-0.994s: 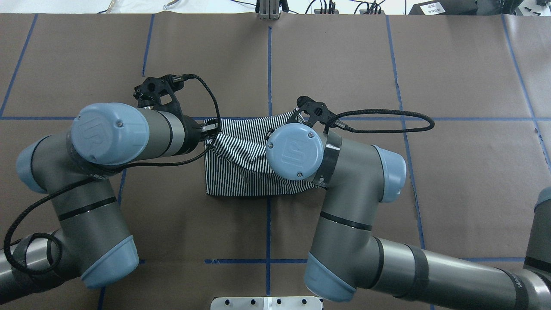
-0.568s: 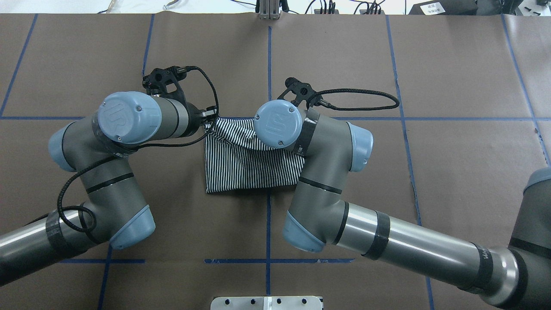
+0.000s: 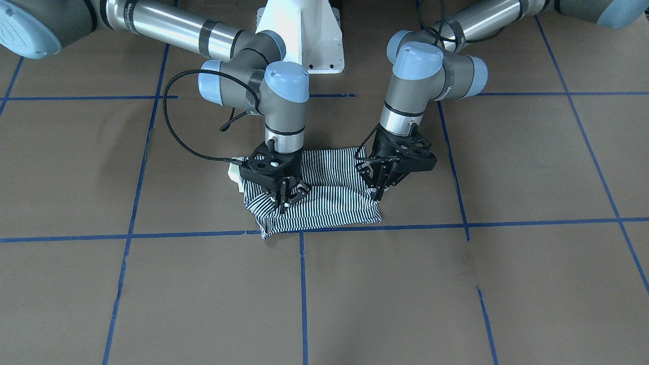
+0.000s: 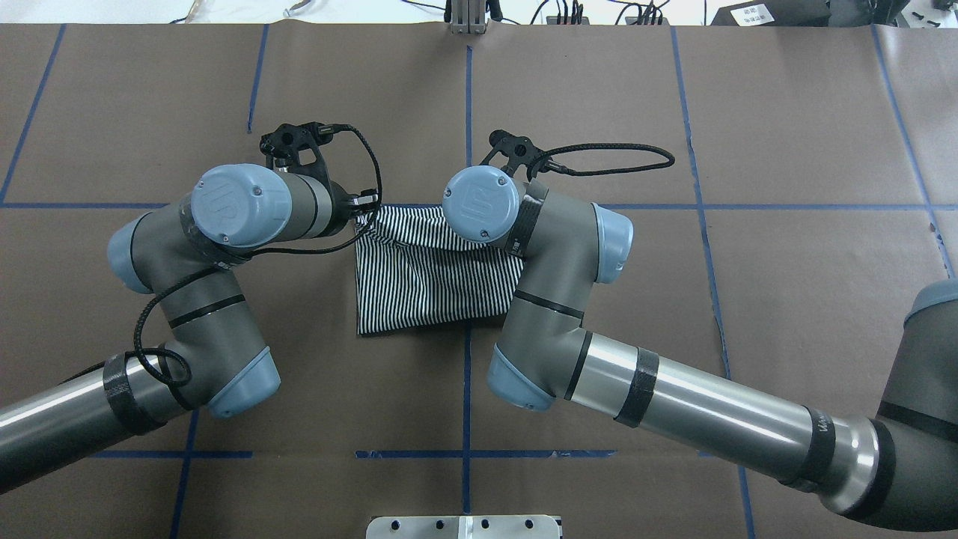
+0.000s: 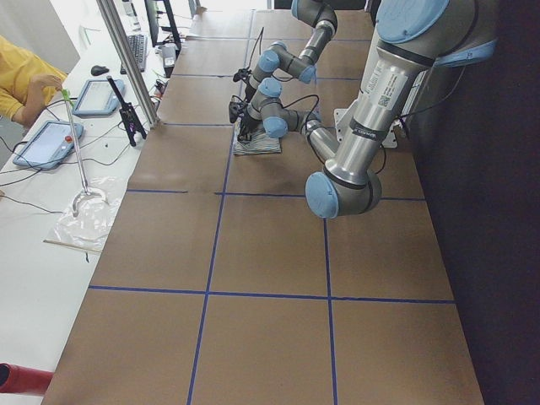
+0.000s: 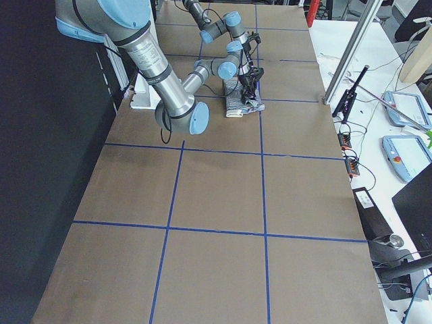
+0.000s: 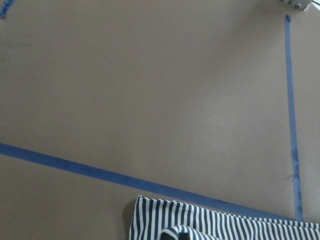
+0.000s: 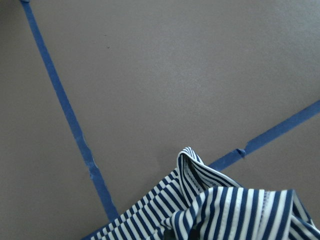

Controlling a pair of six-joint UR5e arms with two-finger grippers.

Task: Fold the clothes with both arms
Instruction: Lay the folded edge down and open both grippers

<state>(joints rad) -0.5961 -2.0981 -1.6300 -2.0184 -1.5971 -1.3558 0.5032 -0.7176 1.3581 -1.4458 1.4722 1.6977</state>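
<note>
You are seeing one folded navy-and-white striped polo shirt [image 3: 329, 203] and two grey arms; jaws of left arm [image 3: 403, 99] and right arm [image 3: 284, 109] are apparently pinching its far corners.

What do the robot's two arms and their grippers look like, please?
Both the left arm and right arm are grey metal tubes with light-blue round joint caps embossed with a UR logo, black bands and looping black braided cables. The left gripper and right gripper are black, two-fingered, with perforated mounts.
</note>
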